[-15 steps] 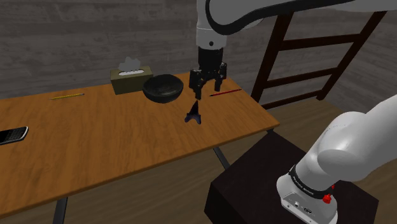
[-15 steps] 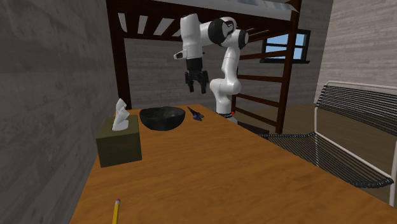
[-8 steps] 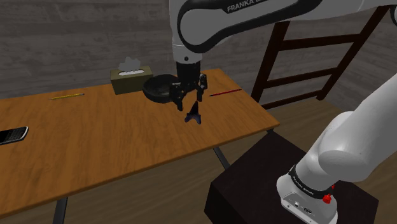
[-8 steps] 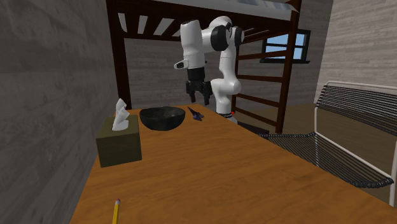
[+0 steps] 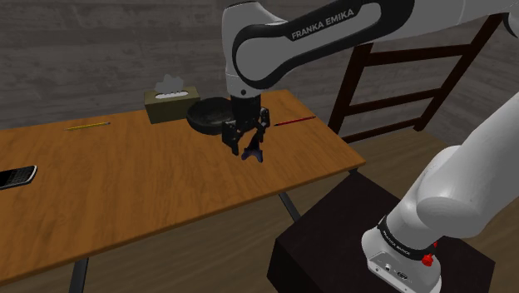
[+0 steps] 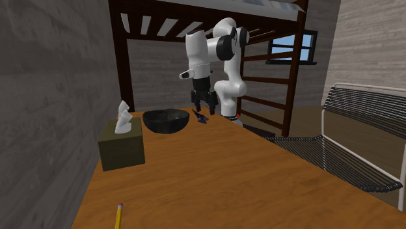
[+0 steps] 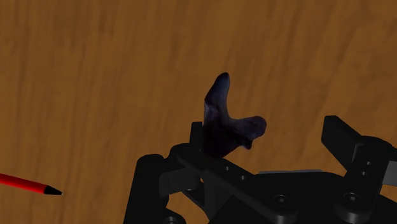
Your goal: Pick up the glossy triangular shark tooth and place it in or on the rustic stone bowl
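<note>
The shark tooth (image 5: 252,152) is a dark, glossy, pointed piece lying on the wooden table (image 5: 125,191), just in front of the dark bowl (image 5: 212,115). My gripper (image 5: 245,141) hangs low over the tooth, nearly at table height. In the wrist view the tooth (image 7: 226,124) lies between the spread fingers, close against one finger (image 7: 197,137) and well apart from the other (image 7: 343,137); the gripper (image 7: 270,133) is open. From the second exterior view, the gripper (image 6: 202,109) stands over the tooth (image 6: 202,119), right of the bowl (image 6: 166,121).
An olive tissue box (image 5: 170,101) stands behind the bowl. A red pencil (image 5: 295,121) lies near the table's far right corner, a yellow pencil (image 5: 87,126) at the back left, a phone (image 5: 17,176) at the left edge. A dark ladder (image 5: 391,67) rises beyond the table.
The arm has swung toward the shoulder view's left and come down, bringing the open gripper from well above the table to around the tooth. The tooth and bowl have not moved.
</note>
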